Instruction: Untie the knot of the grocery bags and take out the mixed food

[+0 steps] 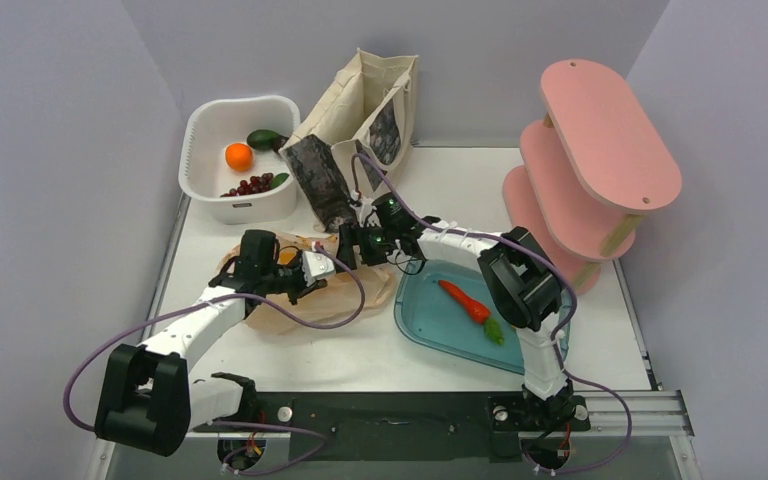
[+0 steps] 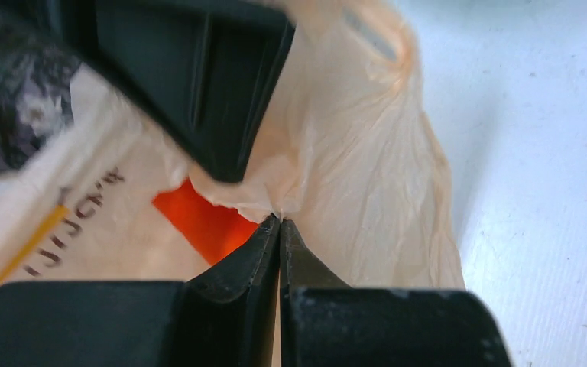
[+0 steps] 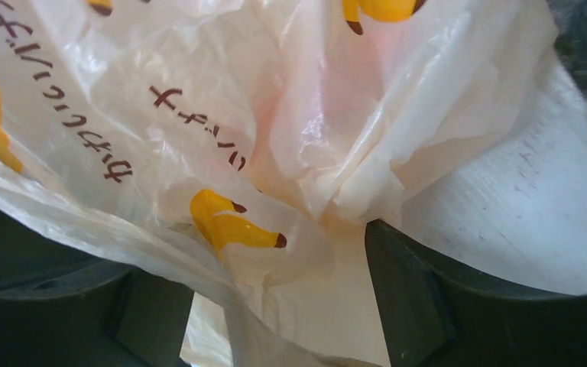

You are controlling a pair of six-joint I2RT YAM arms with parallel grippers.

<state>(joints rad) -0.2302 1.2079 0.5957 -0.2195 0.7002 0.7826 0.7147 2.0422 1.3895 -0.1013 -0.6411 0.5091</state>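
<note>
Lying on the desk [image 1: 440,185] between both claws, the peach-orange bag [image 1: 375,285] is pinched by the tightly closed left claw [image 2: 279,223]; film is straddled opposite by the wide-spread right claw [image 3: 275,264].

1. Walls [image 1: 50,150]: plain pale lavender-grey, enclosing the left, back and right sides.
2. Table [image 1: 460,185]: white matte top, evenly lit, soft shadows only.
3. Shelf unit [image 1: 600,150]: pink, three oval tiers on light wooden posts, at the table's right side.
4. Mounting rail [image 1: 400,412]: black, along the near table edge.
</note>
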